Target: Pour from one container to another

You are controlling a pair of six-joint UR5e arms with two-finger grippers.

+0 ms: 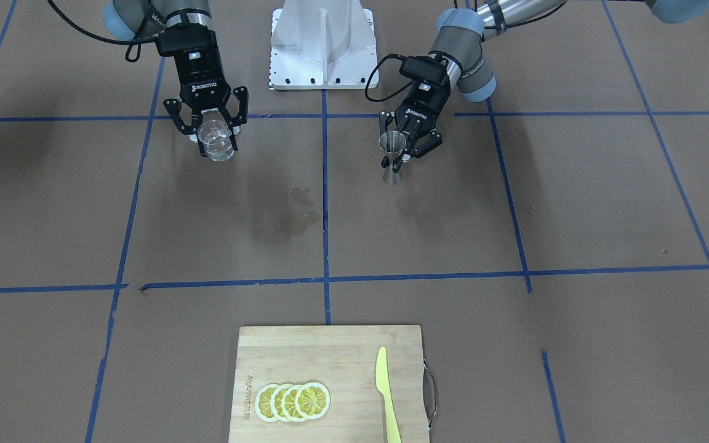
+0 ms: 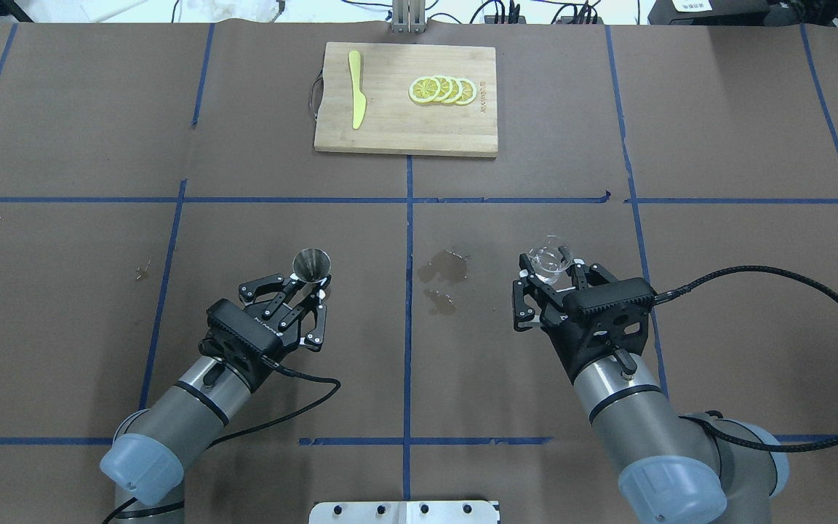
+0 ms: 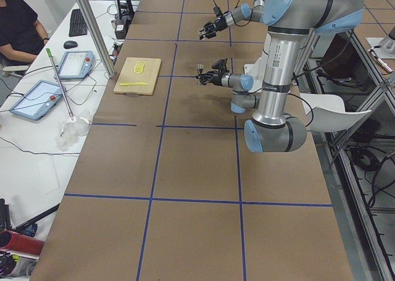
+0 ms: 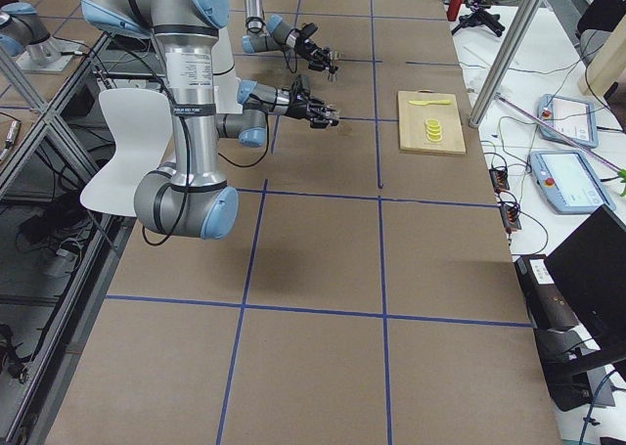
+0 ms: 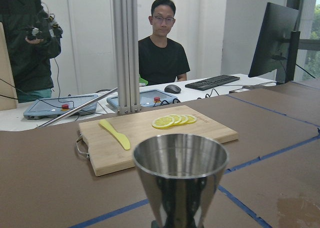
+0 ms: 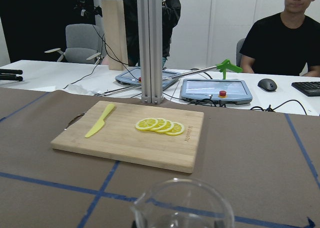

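Glass cup (image 1: 216,140) — small, clear, with a pouring lip. It is pinched between the fingers of the right gripper (image 1: 215,130) and held off the brown paper-covered table (image 2: 717,131), with its shadow falling apart from it on the paper. The mouth faces up. Whether it holds liquid cannot be told.

Jigger (image 2: 312,265) — grey steel, hourglass form, upright, wide mouth open to the top. The left gripper (image 2: 308,290) is closed about its narrow waist, with fingers pressing from either side. Its foot hangs clear above the table.

Position: both vessels are on the robot's half of the table, well apart, one on either side of the central blue tape line (image 2: 408,240). Two dark wet patches (image 2: 444,268) lie on the paper between them, close to the line on the cup's side.

Cutting board (image 2: 406,138): bamboo, with a metal handle at one end, at the far edge of the table on the centre line. On it are four overlapping lemon slices (image 2: 442,89) in a row. A yellow-green knife (image 2: 356,98) lies flat on the board, apart from the slices.

Background: a person (image 5: 162,57) is seated at a white desk (image 5: 200,92) beyond the board.
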